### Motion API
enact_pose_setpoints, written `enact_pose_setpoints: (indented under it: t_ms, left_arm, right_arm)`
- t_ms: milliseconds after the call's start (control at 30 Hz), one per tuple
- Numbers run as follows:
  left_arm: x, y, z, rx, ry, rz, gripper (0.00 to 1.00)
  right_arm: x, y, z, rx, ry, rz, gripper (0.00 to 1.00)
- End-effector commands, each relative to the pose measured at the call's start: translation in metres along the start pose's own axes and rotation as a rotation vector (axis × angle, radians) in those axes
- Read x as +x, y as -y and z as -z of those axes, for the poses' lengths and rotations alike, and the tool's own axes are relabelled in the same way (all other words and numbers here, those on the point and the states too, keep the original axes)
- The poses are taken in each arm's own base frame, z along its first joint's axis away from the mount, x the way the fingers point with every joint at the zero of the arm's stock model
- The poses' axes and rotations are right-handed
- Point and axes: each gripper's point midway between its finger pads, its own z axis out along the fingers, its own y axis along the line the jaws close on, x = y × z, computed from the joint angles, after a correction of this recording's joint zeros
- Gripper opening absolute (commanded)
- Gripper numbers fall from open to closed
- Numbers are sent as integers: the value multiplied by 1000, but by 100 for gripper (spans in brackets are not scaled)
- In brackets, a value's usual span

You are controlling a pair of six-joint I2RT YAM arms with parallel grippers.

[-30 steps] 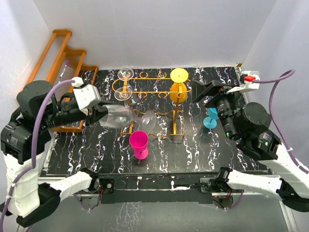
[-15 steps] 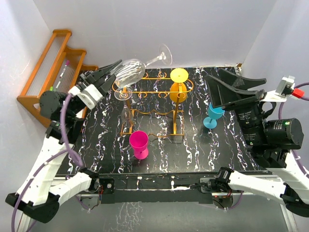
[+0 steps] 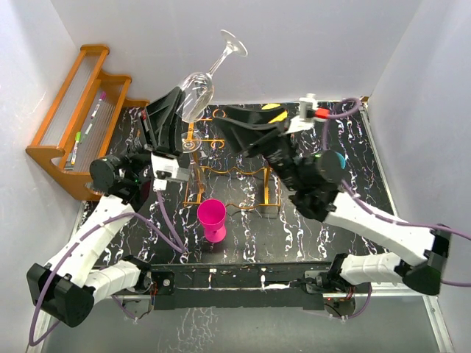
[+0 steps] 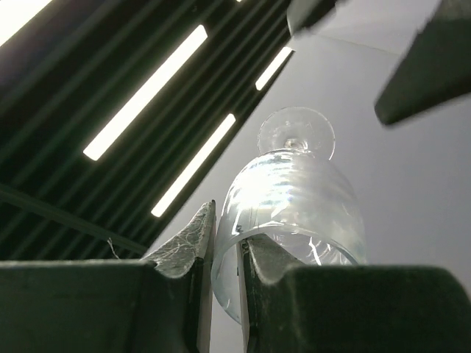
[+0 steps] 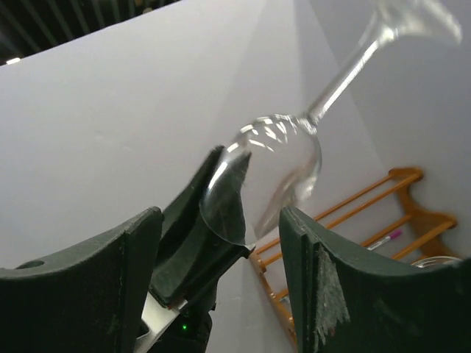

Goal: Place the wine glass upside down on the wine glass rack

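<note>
A clear wine glass [image 3: 197, 93] is held high above the table's back, bowl down and foot up, tilted to the right. My left gripper [image 3: 174, 112] is shut on the bowl's rim, one finger inside and one outside, as the left wrist view shows [image 4: 294, 206]. The orange-gold wire wine glass rack [image 3: 197, 187] stands on the table below, partly hidden by both arms. My right gripper [image 3: 246, 131] is open and empty to the right of the glass, apart from it. In the right wrist view the glass [image 5: 274, 158] shows between its open fingers, farther off.
A brown wooden stepped rack [image 3: 81, 110] leans at the back left. A pink cup [image 3: 212, 218] stands in front of the wire rack. Another clear glass foot [image 3: 189, 145] sits at the rack's left end. A yellow cup [image 3: 275, 107] and a teal cup [image 3: 336, 157] are mostly hidden by the right arm.
My left arm lifted the glass from low and sideways to high and foot-up. My right arm swung from the right side to over the rack, near the glass.
</note>
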Motion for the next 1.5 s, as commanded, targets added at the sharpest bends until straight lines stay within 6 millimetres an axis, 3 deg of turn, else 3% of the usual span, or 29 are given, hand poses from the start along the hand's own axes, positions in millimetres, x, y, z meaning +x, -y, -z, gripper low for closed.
enact_pose_setpoints:
  t_ms: [0, 67, 200, 333, 500, 733, 1133, 1333, 1467]
  left_arm:
    - [-50, -63, 7, -181, 122, -318, 0]
    - [-54, -64, 9, -182, 127, -337, 0]
    - [-65, -57, 14, -146, 153, -373, 0]
    - [-72, -42, 20, -112, 189, -398, 0]
    - [-71, -38, 20, -109, 184, -393, 0]
    - [-66, -34, 18, -110, 163, -380, 0]
    - [-66, -25, 21, -84, 162, -371, 0]
    - [-68, -15, 23, -68, 183, -378, 0]
    - [-68, -12, 24, -60, 183, -386, 0]
  right_arm:
    - [-30, -32, -16, -161, 170, -117, 65]
    - [-29, -32, -22, -170, 198, -138, 61]
    - [-29, -27, -29, -165, 242, -163, 43]
    - [-34, -29, -31, -184, 281, -169, 44]
    - [-35, -24, -35, -158, 291, -165, 45]
    - [-21, -9, -50, -94, 270, -153, 45]
    - [-16, 7, -55, -7, 260, -138, 50]
    - [0, 16, -63, 30, 208, -126, 53]
    - [4, 16, -63, 16, 199, -138, 44]
